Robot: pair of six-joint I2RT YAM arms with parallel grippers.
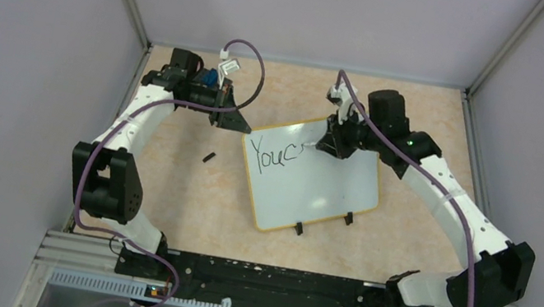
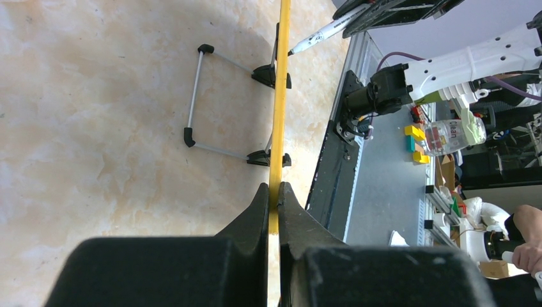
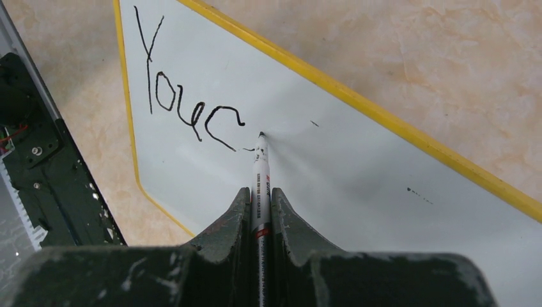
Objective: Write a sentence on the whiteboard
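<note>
Right pincer (image 3: 259,192) was clamped on a marker (image 3: 261,167), which lay in the slot between its fingers. The marker's long axis ran in line with them, and its tip pointed straight ahead of the pincer onto the whiteboard (image 3: 383,211). Just to the left of the tip stood the sentence (image 3: 192,109), so far only "You c", so the writing was judged to be early in its first line, partway through the second word. The next move called for keeping the tip pressed lightly while stroking rightward, away from the finished letters, along the board's long axis. That axis ran across in front of the pincer, parallel to the yellow rim beyond the tip.

Left pincer (image 2: 273,192) was closed on that rim edge-on, apparently bracing the board, whose clip feet stood on the tabletop (image 1: 187,189) ahead of it. It needed to hold firm so the board would not slide under the strokes.
</note>
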